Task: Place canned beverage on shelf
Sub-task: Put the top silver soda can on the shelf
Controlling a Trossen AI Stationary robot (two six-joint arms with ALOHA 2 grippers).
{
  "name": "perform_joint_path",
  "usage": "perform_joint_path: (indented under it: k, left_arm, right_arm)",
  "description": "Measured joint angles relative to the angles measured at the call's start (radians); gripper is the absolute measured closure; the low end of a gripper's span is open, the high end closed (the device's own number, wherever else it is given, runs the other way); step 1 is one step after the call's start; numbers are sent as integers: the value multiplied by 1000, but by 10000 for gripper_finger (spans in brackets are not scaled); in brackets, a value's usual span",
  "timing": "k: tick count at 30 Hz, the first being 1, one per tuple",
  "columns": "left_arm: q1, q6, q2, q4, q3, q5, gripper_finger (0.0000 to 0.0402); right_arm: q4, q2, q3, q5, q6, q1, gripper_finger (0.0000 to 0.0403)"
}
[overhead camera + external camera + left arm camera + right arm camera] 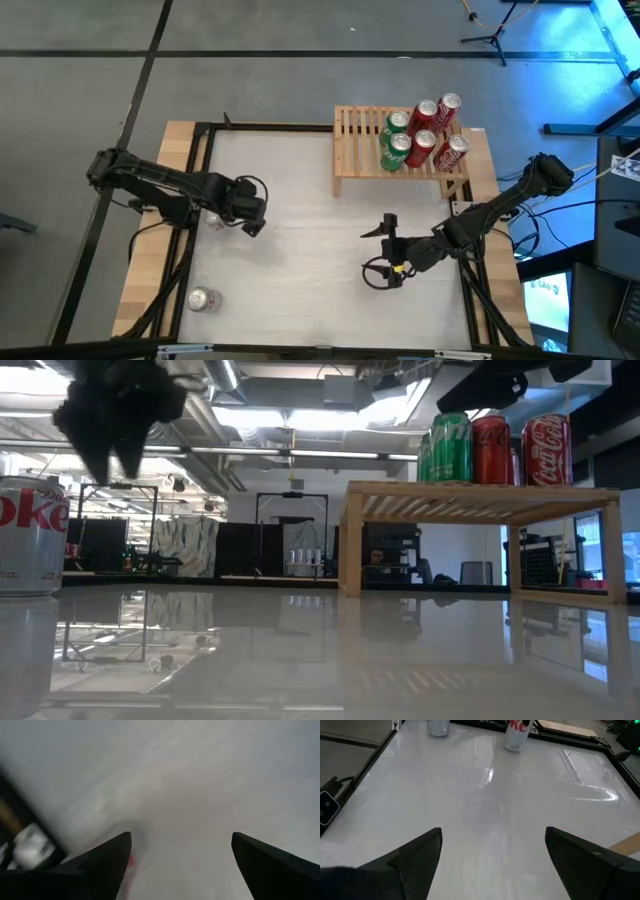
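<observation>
The light wooden slatted shelf (400, 150) stands at the table's far right and bears several upright cans, green (396, 150) and red (447, 112); they also show in the low view (490, 448). A silver Diet Coke can (203, 299) stands upright on the table at the near left, and it also shows in the low view (30, 535). Another silver can (212, 218) stands beside my left arm, partly hidden by it. My left gripper (254, 222) is open and empty over the table's left part. My right gripper (382, 255) is open and empty over the table's right middle.
A black frame (200, 135) runs around the white tabletop (300, 250). The right wrist view shows both loose cans (516, 732) (439, 726) far off at the table's edge. The slats on the shelf's left part (355, 140) are bare.
</observation>
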Motion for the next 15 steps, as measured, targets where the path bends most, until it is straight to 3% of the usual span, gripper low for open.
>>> perform_joint_path:
  k: [9, 15]
  left_arm:
    - [19, -127, 1, -294, 0, 71, 67]
    - [1, -155, 3, -310, -3, 68, 67]
  right_arm:
    - [8, 0, 0, 1, 1, -1, 55]
    - [12, 0, 0, 2, -5, -1, 55]
